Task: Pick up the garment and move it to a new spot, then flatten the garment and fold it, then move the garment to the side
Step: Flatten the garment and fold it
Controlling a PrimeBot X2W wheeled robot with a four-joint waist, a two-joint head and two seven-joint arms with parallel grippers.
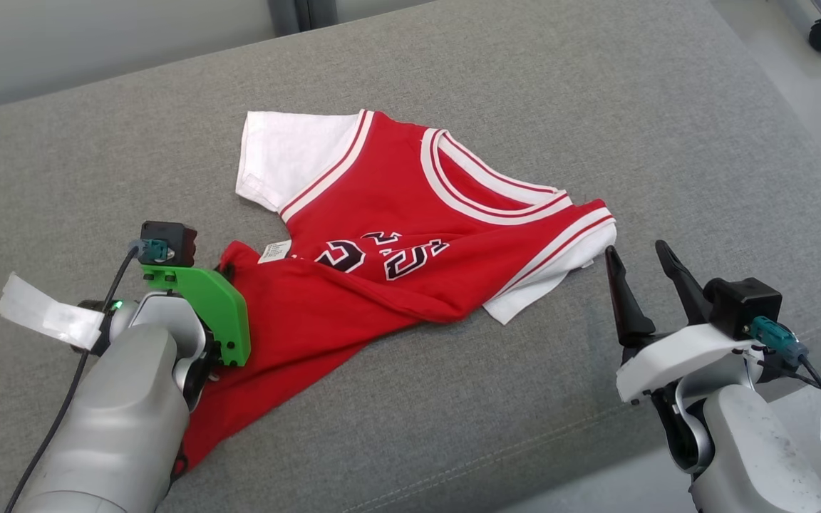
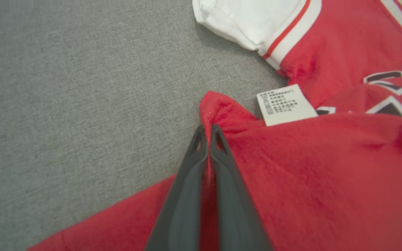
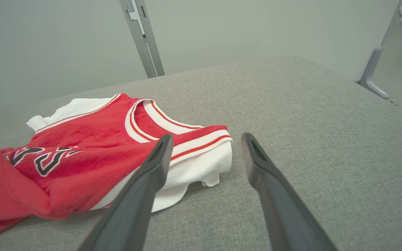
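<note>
Progress looks early: on the grey surface the red and white shirt lies rumpled near the middle, its lower half bunched and twisted toward the near left, not lifted, not flat and not folded. I judge this to be the opening pick-up, with the move to a new spot, the flattening, the folding and the shift aside all left to do. The left arm reaches in from the near left, low over the cloth. Its left tool is pinched closed on a raised peak of red fabric, close to the white label. The right arm sits at the near right. Its right tool is spread wide and empty, tips just beside the white sleeve on the shirt's right side.
</note>
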